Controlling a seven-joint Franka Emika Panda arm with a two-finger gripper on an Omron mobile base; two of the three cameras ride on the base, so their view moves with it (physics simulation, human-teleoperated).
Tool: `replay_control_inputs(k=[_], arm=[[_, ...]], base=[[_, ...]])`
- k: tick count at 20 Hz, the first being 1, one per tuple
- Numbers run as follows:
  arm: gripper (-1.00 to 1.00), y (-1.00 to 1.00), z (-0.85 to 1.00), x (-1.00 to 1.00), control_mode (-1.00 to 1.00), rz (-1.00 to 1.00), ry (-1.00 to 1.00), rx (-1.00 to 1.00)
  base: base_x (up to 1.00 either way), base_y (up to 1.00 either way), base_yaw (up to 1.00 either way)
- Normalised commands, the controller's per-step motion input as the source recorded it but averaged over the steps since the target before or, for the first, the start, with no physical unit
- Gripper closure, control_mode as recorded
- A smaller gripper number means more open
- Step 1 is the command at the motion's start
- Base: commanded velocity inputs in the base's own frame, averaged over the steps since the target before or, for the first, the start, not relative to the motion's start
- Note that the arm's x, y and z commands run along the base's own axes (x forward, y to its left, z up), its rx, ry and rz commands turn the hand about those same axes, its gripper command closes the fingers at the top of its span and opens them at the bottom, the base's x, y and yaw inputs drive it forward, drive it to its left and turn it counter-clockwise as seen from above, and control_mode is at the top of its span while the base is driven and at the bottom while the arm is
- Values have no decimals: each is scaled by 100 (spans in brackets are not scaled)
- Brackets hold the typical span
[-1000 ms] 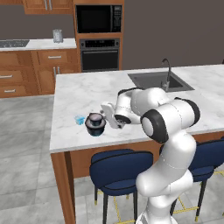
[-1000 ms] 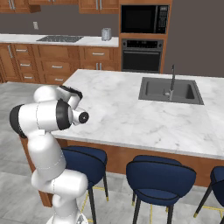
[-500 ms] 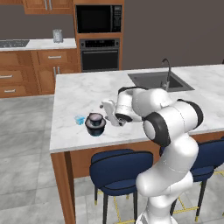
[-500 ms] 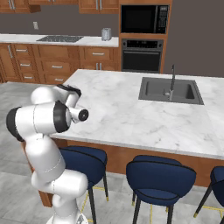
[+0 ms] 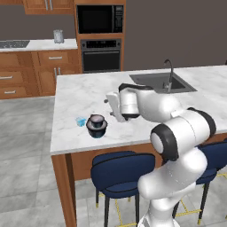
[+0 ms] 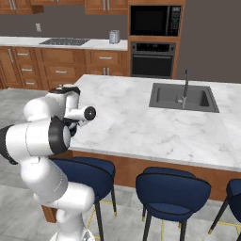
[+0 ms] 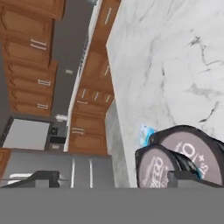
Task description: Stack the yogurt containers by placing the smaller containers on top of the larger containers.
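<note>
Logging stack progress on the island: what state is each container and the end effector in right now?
small dark tub: upright, resting on the wide dark tub, released.
wide dark tub: upright on the island counter, carrying the small tub.
light-blue cup: upright on the counter beside the stack, not stacked.
end effector: open, empty, next to the stack.

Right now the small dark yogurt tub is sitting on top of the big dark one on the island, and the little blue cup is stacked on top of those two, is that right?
Not quite. The small dark tub does sit on the big dark tub on the island, but the little blue cup is not stacked. It stands on the marble beside them, as the left base view shows.
</note>
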Motion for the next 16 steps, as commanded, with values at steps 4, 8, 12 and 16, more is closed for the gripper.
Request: replay_control_inputs(k=[4,8,12,16], arm=[[-100,-1,48,-31,-100,1,10,-11],[-100,0,43,-46,-100,3,5,-13],[-100,2,38,-50,-100,10,1,-16],[-100,22,44,-30,-100,16,1,-19]], base=[[0,0,0],[0,0,0],[0,0,0],[0,0,0]])
